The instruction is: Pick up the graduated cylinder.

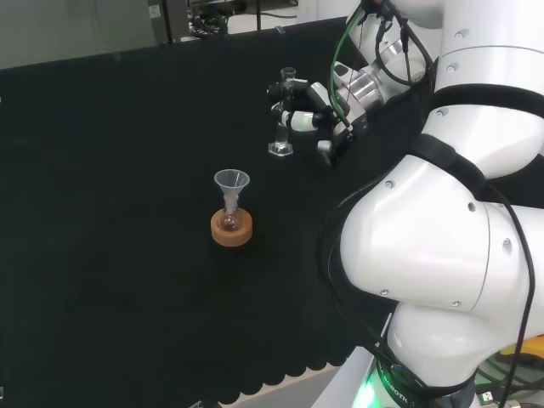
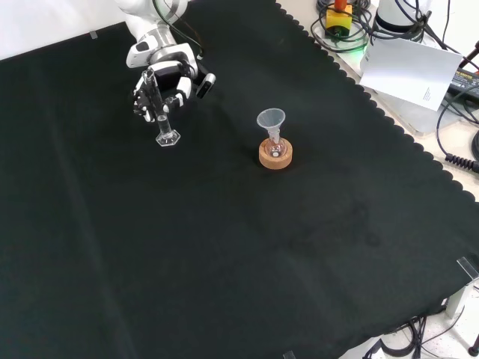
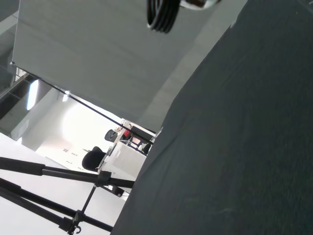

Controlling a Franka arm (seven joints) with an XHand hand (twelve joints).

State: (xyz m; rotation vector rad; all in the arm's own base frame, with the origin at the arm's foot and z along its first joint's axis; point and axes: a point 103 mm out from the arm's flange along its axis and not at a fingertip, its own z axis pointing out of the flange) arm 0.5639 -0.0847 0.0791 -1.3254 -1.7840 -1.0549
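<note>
1. Toward ten o'clock on the cloth point(image 2: 224, 247) in the front view, the upright graduated cylinder point(image 2: 163, 120) is clasped by the hand's point(image 2: 166, 84) curled fingers.
2. At centre, a funnel point(image 2: 271, 122) is seated in a small flask point(image 2: 275, 147) on a cork ring point(image 2: 275, 155); contents cannot be told.

cloth point(image 2: 224, 247): matt black fabric | graduated cylinder point(image 2: 165, 123): clear glass | stand point(image 2: 275, 155): cork | funnel point(image 2: 271, 120): clear plastic

Black cloth point(image 2: 224, 247) with scalloped edge; grey wall point(image 3: 98, 54), tripod legs point(image 3: 49, 196) beyond.
</note>
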